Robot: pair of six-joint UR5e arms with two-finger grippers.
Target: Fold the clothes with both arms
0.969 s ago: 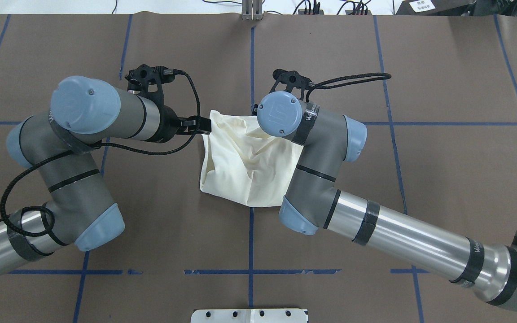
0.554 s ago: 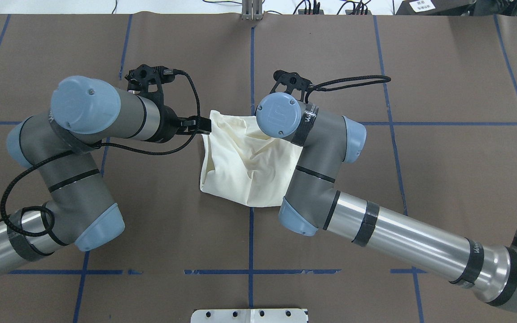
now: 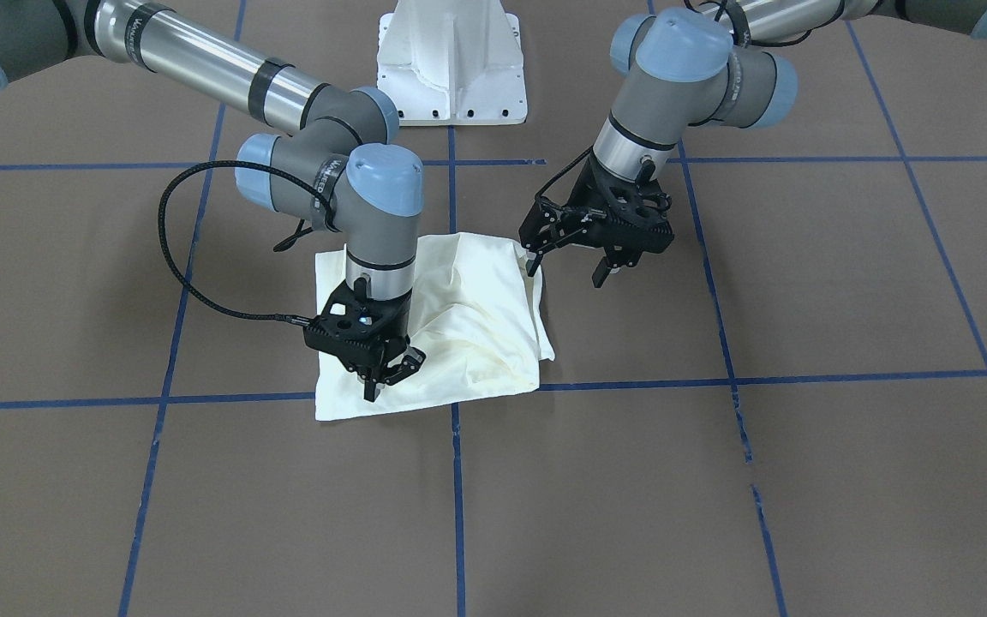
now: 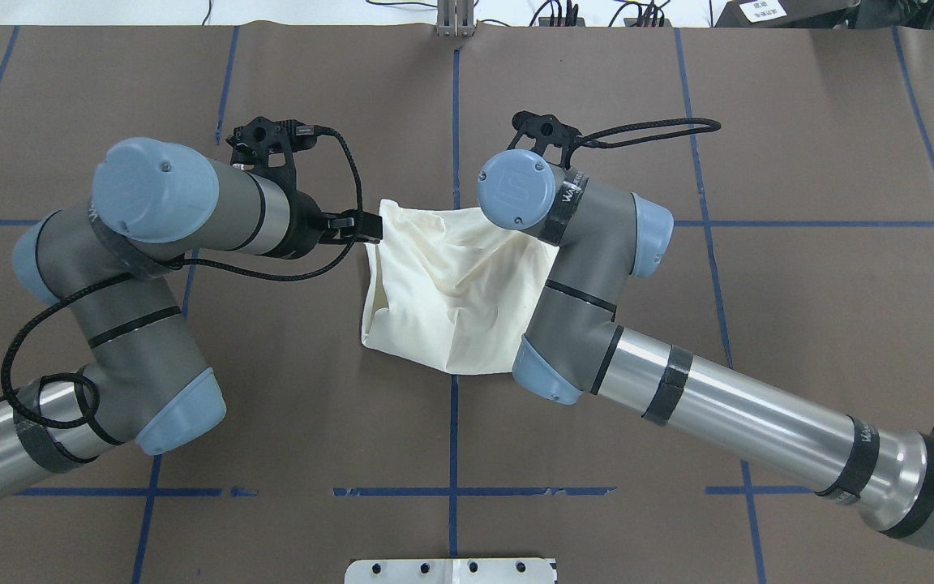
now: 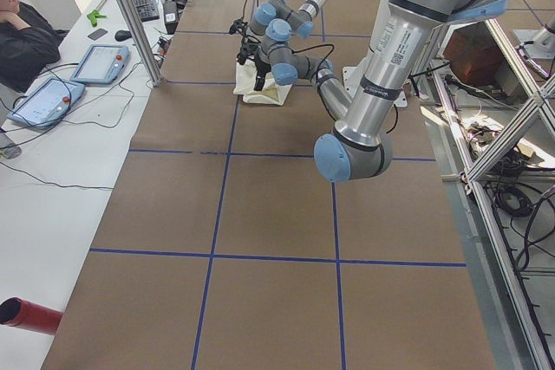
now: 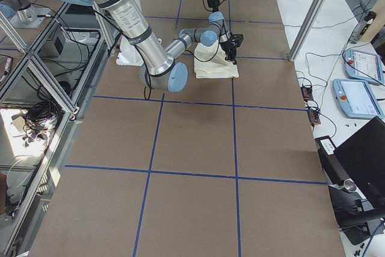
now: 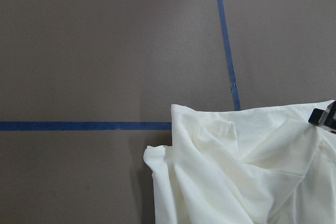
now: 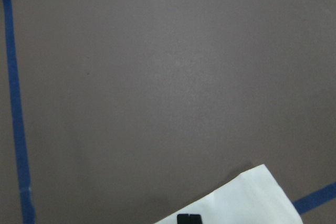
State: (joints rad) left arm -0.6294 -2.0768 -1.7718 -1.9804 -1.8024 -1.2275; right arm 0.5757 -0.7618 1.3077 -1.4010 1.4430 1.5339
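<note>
Lying beneath the closed right gripper (image 3: 389, 377), shirt (image 3: 476, 317), corner at the wide-spread, empty left gripper (image 3: 565, 271).

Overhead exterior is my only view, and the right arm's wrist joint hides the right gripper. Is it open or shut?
Observer: Shut. Exterior front-facing shows the right gripper with its fingers closed, low over the shirt, near the edge farthest from the robot.
Operator: Which part of the shirt is ahead of it?
Observer: A corner. The right wrist-mounted view shows it lying flat on the table, just beyond a fingertip.
Operator: And the left gripper?
Observer: Front-facing shows the left gripper open, with one finger at the shirt's corner and the other over bare table.
</note>
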